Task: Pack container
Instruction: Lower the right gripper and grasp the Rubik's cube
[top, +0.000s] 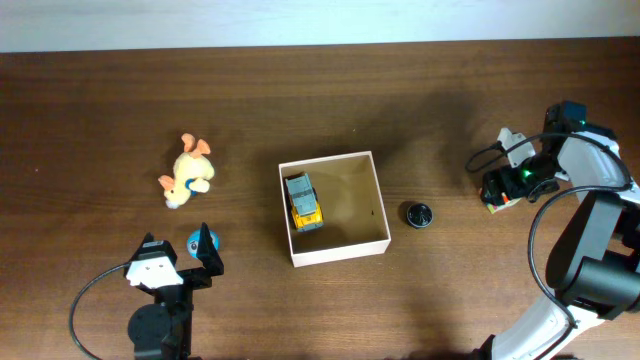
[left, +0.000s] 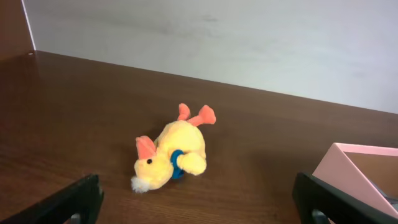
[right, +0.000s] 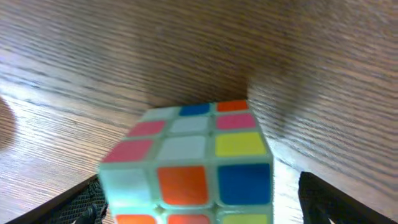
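Evidently early: the square white-walled cardboard container (top: 340, 252) at the table's (top: 100, 100) middle holds one yellow-grey toy truck (top: 303, 201); yellow plush duck (top: 187, 172) and multicoloured puzzle cube (right: 186, 149) lie outside. Left gripper (left: 199, 202) spread, empty; right gripper (right: 211, 199) spread around the cube.

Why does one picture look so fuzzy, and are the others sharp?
Right wrist: the cube sits very close, so it looks soft, with pale glare on the table; left wrist: the duck is sharp; overhead: evenly lit, crisp.
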